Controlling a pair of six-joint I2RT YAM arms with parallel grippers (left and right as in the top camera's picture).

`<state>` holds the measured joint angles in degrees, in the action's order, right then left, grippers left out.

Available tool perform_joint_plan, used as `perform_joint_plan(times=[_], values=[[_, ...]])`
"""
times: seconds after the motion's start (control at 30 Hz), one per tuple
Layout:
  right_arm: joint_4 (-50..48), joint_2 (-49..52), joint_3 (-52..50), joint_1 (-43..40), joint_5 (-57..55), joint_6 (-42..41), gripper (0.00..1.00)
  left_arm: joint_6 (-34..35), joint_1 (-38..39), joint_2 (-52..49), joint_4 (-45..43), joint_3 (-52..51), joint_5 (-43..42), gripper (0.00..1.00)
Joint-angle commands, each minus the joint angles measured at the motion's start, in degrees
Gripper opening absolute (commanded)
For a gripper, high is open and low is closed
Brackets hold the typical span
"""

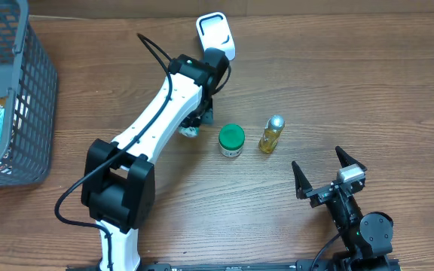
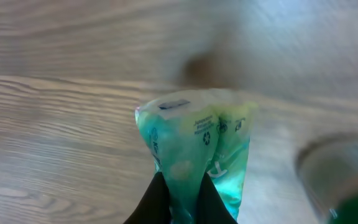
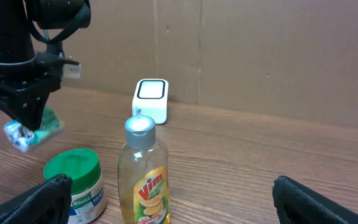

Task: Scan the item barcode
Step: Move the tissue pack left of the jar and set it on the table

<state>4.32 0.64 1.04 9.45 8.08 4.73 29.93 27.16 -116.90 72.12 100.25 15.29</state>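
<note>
Overhead view: the left pincer [image 1: 191, 129] is clenched on a green packet [image 1: 190, 132], which is held just left of the green-lidded jar [image 1: 231, 140], above the wooden tabletop [image 1: 353, 83]. The white scanner [image 1: 217, 34] stands beyond the jar, well apart from it, close to the left arm's wrist. A yellow bottle [image 1: 271, 134] with a silver cap stands upright just right of the jar, not touching it. The right pincer [image 1: 319, 162] is released, jaws spread wide, nearer the robot than the jar and to its right, holding nothing. A grey wire basket [image 1: 21, 90] lies far left of the jar at the tabletop edge. In the left wrist view, both black fingers [image 2: 157, 199] pinch the lower part of the packet, whose crumpled green film carries white print too blurred to read. In the right wrist view, the packet hangs from the left pincer up and left of the jar, clear of the tabletop. The scanner's dark window faces upward, behind the bottle.
</note>
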Motion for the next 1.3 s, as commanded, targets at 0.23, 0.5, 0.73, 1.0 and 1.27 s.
perform_joint_plan(times=[0.23, 0.5, 0.73, 1.0, 1.27], values=[[-0.2, -0.4, -0.5, -0.2, -0.5, 0.2, 1.00, 3.4, 0.2, 0.0, -4.8, -6.8, 1.6, 0.05], [-0.2, -0.4, -0.6, -0.2, -0.5, 0.2, 1.00, 3.0, 0.1, 0.0, -10.6, -13.7, -2.7, 0.14], [-0.2, -0.4, -0.5, -0.2, -0.5, 0.2, 1.00, -1.6, -2.0, 0.0, -11.6, -14.2, -6.3, 0.31], [-0.2, -0.4, -0.5, -0.2, -0.5, 0.2, 1.00, -13.4, -11.1, 0.0, -10.3, -10.7, -20.3, 0.57], [-0.2, -0.4, -0.5, -0.2, -0.5, 0.2, 1.00, -23.3, -19.5, 0.0, -10.1, -13.2, -35.9, 0.59]])
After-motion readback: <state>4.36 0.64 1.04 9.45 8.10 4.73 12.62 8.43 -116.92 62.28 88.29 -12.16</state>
